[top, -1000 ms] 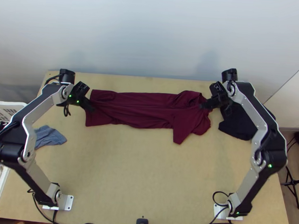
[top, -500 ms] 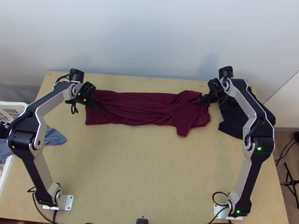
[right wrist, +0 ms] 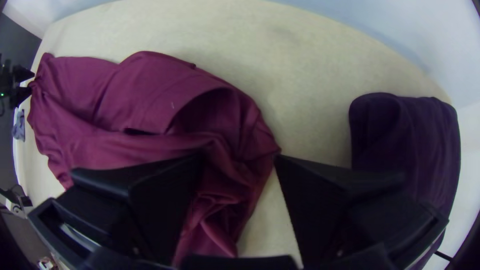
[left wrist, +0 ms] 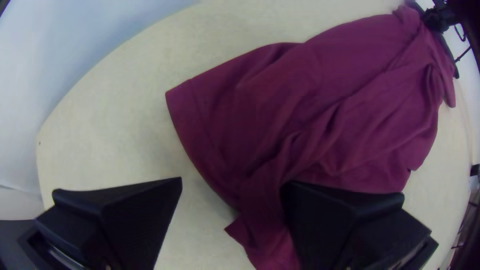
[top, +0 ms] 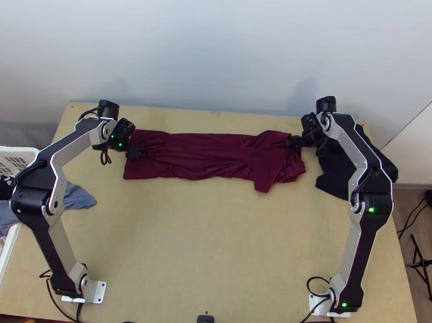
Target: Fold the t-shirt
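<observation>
While the left arm bends out over the light wooden table, its black left gripper tips down at the hem end of a dark red cloth t-shirt. The silver and black right arm bends too, and its black right gripper leans down at the neck end.

A second ago, the left gripper was a bit more to the left, and the right gripper was a bit nearer the arms' bases. The short sleeve reached closer to the near edge of the table then, and now it has slid back.

The shirt makes a long, wrinkly strip on the far part of the table. Its long way runs from left to right, with the hem at the left, the neck at the right and the sleeve poking toward the near edge.

Both grippers have their fingers spread apart, and red cloth shows between each pair. It is hard to be sure, but neither seems to be pinching it.
</observation>
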You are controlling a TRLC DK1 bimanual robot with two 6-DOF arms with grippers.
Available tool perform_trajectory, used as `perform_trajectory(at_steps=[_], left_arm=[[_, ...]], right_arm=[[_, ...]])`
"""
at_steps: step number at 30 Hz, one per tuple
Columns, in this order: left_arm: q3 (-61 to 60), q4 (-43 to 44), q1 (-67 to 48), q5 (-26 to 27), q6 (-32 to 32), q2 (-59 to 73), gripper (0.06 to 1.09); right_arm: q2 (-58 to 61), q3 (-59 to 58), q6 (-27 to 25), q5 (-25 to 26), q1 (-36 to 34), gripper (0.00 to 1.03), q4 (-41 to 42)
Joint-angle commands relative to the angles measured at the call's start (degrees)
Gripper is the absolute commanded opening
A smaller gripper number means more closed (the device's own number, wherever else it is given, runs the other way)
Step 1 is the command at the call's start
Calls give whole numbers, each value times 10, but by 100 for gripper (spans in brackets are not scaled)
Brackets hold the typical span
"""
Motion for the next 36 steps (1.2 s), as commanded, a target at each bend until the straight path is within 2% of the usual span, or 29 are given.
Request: perform_trajectory(at_steps=[1, 6, 8, 15, 21, 26, 30, 36], left_arm=[[-10, 16, 4, -4, -15, -30, 105], [7, 13, 30, -9, -16, -58, 105], [22, 13, 60, -29, -1, -55, 105], [40, -44, 79, -22, -29, -44, 105], [63, -128, 102, 114, -145, -19, 103], [45, -130, 96, 131, -182, -21, 103], [48, -130, 99, 190, -204, -12, 103], [55, -130, 97, 191, -202, 21, 103]], right_arm=[[-17, 4, 1, 12, 1, 88, -20], [-47, 9, -5, 13, -16, 93, -20], [-54, 9, -6, 13, -25, 93, -22], [-81, 7, -10, 12, -36, 94, -56], [-130, -18, -6, 11, -13, 95, -99], [-179, -71, -2, 11, 12, 97, -98], [-209, -107, 2, 10, 17, 98, -98], [-237, -146, 2, 8, 16, 98, -93]])
